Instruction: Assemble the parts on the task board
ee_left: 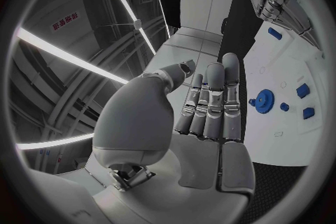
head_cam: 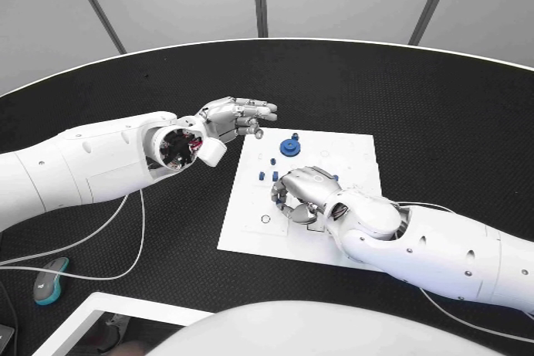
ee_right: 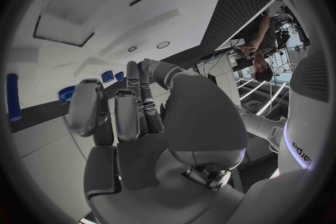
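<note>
The right robot hand (head_cam: 302, 192) rests over the near half of the white task board (head_cam: 345, 159), fingers curled down; I cannot tell if it holds anything. Past it, small blue parts (head_cam: 268, 174) sit on the board, and a round blue gear (head_cam: 289, 146) lies flat. The left robot hand (head_cam: 231, 118) hangs above the black worktop (head_cam: 445, 109) just beside the board's far corner, fingers apart and empty.

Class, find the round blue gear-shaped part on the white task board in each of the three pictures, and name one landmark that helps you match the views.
Head view: the round blue gear-shaped part stands near the board's far edge, beside the left hand.
Left wrist view: it lies to the right of the fingers.
Right wrist view: a blue toothed piece, probably the gear, peeks out behind a finger.
Shared landmark: the white task board.
</note>
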Robot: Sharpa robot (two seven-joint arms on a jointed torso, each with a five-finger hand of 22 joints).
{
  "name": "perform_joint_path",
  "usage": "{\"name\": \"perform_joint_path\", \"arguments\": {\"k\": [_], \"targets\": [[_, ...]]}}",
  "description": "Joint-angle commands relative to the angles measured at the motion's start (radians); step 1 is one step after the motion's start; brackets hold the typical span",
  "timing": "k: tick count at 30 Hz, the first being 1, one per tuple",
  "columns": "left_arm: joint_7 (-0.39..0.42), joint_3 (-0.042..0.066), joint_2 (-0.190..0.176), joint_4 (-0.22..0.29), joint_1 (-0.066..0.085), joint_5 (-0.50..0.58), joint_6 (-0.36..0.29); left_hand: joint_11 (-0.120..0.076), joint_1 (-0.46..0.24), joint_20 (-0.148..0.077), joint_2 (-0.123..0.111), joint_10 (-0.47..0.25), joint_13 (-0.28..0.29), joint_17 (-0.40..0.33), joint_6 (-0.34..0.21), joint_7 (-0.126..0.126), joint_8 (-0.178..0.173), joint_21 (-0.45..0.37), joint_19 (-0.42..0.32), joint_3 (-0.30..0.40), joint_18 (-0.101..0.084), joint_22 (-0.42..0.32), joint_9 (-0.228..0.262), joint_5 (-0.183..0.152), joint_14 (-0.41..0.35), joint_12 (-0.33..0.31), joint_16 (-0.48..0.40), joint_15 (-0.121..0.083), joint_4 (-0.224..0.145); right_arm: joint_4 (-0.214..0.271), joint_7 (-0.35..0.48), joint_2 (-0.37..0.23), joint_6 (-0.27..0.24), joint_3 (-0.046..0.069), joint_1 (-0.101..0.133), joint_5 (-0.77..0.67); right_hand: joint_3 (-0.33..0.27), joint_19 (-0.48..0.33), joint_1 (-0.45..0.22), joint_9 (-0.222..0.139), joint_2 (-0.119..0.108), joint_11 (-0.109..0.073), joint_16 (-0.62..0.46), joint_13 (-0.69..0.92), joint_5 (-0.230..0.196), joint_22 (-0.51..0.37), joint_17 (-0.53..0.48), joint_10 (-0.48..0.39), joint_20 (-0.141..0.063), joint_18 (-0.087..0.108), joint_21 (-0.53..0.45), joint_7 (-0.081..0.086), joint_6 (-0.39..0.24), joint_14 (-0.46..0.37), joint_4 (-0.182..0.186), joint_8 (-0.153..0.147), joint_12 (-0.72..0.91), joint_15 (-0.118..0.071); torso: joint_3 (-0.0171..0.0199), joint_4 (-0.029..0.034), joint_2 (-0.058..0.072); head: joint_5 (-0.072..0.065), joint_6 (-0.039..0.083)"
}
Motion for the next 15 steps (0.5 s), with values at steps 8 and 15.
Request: {"name": "perform_joint_path", "arguments": {"k": [8,15], "targets": [[-0.002,0.0,0.0,-0.002,0.0,0.0,0.003,0.001,0.009,0.006,0.002,-0.008,0.001,-0.001,-0.007,0.0,-0.004,-0.006,-0.002,-0.007,0.008,-0.001,-0.001,-0.001,-0.006,0.003,0.006,0.002,0.0,0.014,0.042,-0.03,-0.011,0.001,0.005,0.099,0.007,0.024,0.0,0.002,0.008,0.0,0.009,0.001,0.005,0.126,0.004,0.011,-0.002,-0.014,0.01,-0.002,0.006,0.045,0.001,0.006,0.002,-0.005,-0.0021,0.0018,-0.001,0.002,0.0],[-0.004,0.0,-0.001,-0.003,0.0,0.0,0.005,0.001,0.009,0.007,0.003,-0.009,0.002,-0.001,-0.008,0.0,-0.005,-0.006,-0.002,-0.007,0.008,-0.002,-0.001,-0.001,-0.007,0.004,0.006,0.003,0.001,0.024,0.07,-0.053,0.007,0.009,0.023,0.302,0.007,0.024,-0.001,0.003,0.008,-0.001,0.011,0.0,0.005,0.128,0.008,0.013,-0.002,-0.015,0.013,-0.003,0.007,0.046,0.002,0.007,0.002,-0.005,-0.0027,0.0009,-0.001,0.008,0.0]]}}
